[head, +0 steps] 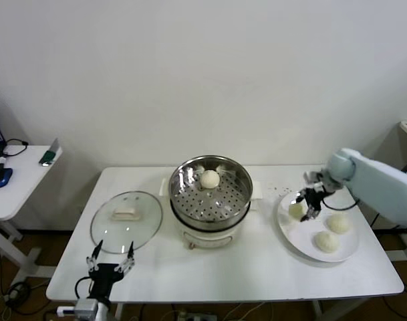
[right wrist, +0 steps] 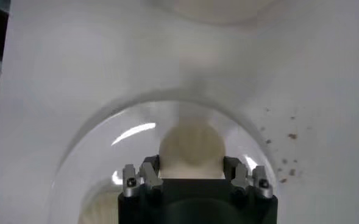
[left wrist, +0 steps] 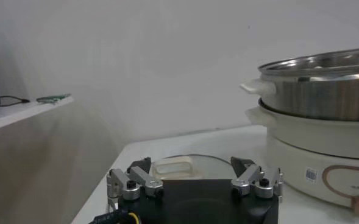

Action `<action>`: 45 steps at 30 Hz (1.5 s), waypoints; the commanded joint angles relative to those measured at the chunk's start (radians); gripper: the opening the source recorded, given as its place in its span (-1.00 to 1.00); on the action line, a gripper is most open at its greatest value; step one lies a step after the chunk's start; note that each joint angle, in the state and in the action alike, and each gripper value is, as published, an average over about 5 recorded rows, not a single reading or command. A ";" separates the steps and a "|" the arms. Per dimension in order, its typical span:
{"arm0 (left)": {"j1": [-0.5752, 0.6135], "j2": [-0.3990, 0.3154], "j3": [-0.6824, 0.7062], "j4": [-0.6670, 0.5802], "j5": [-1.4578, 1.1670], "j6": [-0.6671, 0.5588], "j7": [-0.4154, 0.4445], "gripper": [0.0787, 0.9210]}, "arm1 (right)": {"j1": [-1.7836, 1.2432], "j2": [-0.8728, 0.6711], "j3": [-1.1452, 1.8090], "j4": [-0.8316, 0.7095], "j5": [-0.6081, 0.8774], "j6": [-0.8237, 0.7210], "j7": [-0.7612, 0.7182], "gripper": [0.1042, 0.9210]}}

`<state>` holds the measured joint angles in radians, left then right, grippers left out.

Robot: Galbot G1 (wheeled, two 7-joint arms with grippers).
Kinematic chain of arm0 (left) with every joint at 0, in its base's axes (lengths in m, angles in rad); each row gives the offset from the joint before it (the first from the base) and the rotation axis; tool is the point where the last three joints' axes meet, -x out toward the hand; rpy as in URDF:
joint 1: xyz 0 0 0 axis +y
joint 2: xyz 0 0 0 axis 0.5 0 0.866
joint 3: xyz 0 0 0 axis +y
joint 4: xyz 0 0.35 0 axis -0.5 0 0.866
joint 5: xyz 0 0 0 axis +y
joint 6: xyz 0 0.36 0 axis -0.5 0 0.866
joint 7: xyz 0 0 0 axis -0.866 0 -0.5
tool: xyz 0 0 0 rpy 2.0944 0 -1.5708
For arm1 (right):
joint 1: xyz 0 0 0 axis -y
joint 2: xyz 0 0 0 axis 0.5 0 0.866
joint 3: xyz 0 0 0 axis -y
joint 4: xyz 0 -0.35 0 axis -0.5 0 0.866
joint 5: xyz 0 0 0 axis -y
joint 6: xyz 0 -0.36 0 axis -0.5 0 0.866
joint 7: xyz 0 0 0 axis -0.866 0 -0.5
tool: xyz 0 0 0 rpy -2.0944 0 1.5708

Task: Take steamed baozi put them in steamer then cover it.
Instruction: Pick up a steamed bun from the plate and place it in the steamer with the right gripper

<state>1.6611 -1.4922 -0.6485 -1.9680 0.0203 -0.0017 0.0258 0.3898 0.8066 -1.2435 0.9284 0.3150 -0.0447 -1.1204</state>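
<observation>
Four pale, smooth round buns are seen: nearest, two point(head: 327, 241) point(head: 338, 223) lie loose on the white plate point(head: 291, 239) at the table's point(head: 210, 274) right, and a third bun point(head: 297, 210) on that plate is clamped between the closed jaws of the right gripper point(head: 308, 202). Farther back, the fourth bun point(head: 210, 178) rests on the perforated tray inside the shiny steel steamer point(head: 210, 199), whose small base label cannot be read. At the near left edge the left gripper point(head: 111, 260) is held with jaws wide apart just before the glass lid point(head: 126, 221), which lies flat beside the steamer.

white table point(head: 256, 267), steamer point(head: 210, 200), cover point(head: 126, 221), white plate point(head: 310, 247)
</observation>
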 commanded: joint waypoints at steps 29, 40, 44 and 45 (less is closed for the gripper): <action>0.037 0.015 0.010 -0.063 0.005 0.016 0.045 0.77 | 0.254 0.684 -0.327 -0.101 0.511 -0.154 0.072 0.39; 0.044 0.016 0.015 -0.051 0.025 0.019 0.052 0.77 | 0.188 0.692 -0.340 -0.064 0.480 -0.179 0.103 0.39; 0.041 0.016 0.015 -0.048 0.025 0.020 0.052 0.77 | 0.178 0.682 -0.357 -0.048 0.466 -0.183 0.112 0.39; 0.041 0.016 0.015 -0.047 0.025 0.020 0.052 0.77 | 0.175 0.680 -0.362 -0.042 0.465 -0.184 0.115 0.39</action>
<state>1.7013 -1.4760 -0.6334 -2.0167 0.0377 0.0154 0.0753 0.6010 1.4481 -1.5844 0.8774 0.7879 -0.2160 -1.0201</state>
